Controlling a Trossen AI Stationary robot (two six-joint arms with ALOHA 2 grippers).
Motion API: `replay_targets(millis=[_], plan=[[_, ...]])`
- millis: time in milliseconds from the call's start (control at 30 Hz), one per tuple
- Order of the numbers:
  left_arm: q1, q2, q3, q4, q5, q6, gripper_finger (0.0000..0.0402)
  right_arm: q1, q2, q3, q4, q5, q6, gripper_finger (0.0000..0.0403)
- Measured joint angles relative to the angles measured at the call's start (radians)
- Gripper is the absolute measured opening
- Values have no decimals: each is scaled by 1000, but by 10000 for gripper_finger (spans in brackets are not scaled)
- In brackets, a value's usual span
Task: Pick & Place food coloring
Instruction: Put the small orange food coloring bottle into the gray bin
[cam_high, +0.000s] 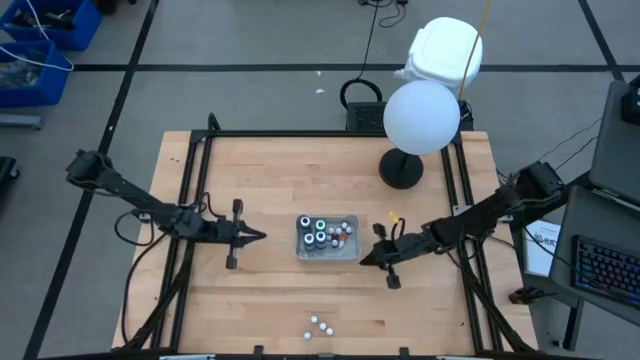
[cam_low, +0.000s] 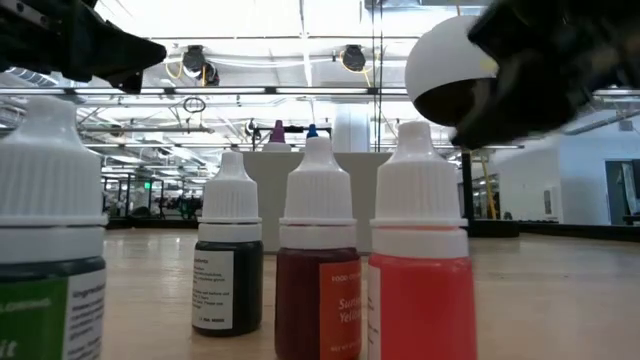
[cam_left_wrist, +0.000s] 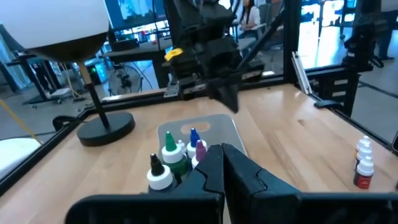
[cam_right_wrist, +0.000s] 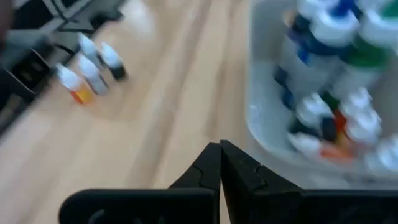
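A cluster of larger dark bottles with whitish tops, ringed green or blue, sits inside a clear tray (cam_high: 303, 251) near the middle of the bench (cam_high: 280, 180). In the left wrist view the bottles (cam_left_wrist: 177, 157) show green, blue and purple tips, packed close together in the tray (cam_left_wrist: 219, 124); the right wrist view shows them (cam_right_wrist: 336, 74) blurred, with an orange one among them.

The left gripper (cam_high: 262, 236) hovers just beside the tray's left side, its fingers clenched together on nothing. The right gripper (cam_high: 362, 261) hovers just off the tray's right front corner, also clenched and empty.

A group of small food coloring dropper bottles (cam_high: 319, 326) stands near the bench's front edge, well apart from the tray; the low view shows them close up (cam_low: 318, 250), with dark, red-brown and orange-red contents.

A black-based lamp with a white globe (cam_high: 421, 115) stands toward the bench's back right corner.
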Motion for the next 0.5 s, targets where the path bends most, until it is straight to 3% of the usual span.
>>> replay_targets(millis=[300,500], plan=[[0,-12,-1,-21,-44,-49,13,68,143,340,-268,3,-34,2],[0,-12,-2,-34,-47,-70,3,149,275,587,-475,0,-42,26]])
